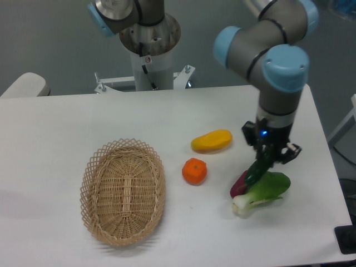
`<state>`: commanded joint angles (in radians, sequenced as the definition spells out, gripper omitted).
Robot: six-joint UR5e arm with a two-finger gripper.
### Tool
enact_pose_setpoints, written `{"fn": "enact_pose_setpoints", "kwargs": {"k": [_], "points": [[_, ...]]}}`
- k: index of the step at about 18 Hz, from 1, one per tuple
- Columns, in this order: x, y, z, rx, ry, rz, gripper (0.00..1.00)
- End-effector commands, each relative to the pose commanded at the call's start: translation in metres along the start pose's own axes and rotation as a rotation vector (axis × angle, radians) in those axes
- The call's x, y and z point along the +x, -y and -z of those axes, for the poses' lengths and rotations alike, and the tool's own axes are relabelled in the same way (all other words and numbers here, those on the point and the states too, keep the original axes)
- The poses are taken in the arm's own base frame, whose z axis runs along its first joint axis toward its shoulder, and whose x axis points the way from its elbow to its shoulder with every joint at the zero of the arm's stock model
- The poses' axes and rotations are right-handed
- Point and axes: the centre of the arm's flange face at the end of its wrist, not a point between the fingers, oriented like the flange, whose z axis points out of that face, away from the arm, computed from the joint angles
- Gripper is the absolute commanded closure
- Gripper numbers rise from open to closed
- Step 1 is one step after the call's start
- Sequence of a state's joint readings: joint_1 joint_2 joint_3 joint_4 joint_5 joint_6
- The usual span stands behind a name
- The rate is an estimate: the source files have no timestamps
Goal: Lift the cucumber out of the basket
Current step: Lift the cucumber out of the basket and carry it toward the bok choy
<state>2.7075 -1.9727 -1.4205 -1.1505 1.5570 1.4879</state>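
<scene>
Cucumber (pixel 257 170): dark green and slim, hanging from the tool over the right side of the counter, well apart from the basket. Its lower tip sits just above, or perhaps touching, the bok choy; I can't tell which from here.
Long axis: steeply tilted, close to upright, upper end in the tool, lower end pointing down and a little toward the left.
Tool (pixel 269 155): fingers closed around the cucumber's upper part, wrist pointing straight down.
Basket (pixel 123 192): oval wicker, on the left of the counter, nothing visible inside it.
Step in hand: the pick looks done; the cucumber is out of the basket and being carried.
Next move: I'd guess either a hold or a set-down, and it calls for clearing the vegetables crowded below.
Bok choy (pixel 265 190): lying just beneath the tool, white stem toward the lower left.
Purple vegetable (pixel 238 184): tucked against the bok choy's left.
Orange (pixel 194 171) and mango (pixel 211 141): mid-counter, between basket and tool.
Counter (pixel 67 122): white.
</scene>
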Motion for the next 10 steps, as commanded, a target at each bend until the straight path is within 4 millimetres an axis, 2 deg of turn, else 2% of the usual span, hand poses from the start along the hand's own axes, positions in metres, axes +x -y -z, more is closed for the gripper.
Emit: {"fn": "enact_pose_setpoints", "kwargs": {"k": [10], "points": [[-0.0001, 0.0001, -0.0011, 0.001, -0.002, -0.011, 0.81]]}}
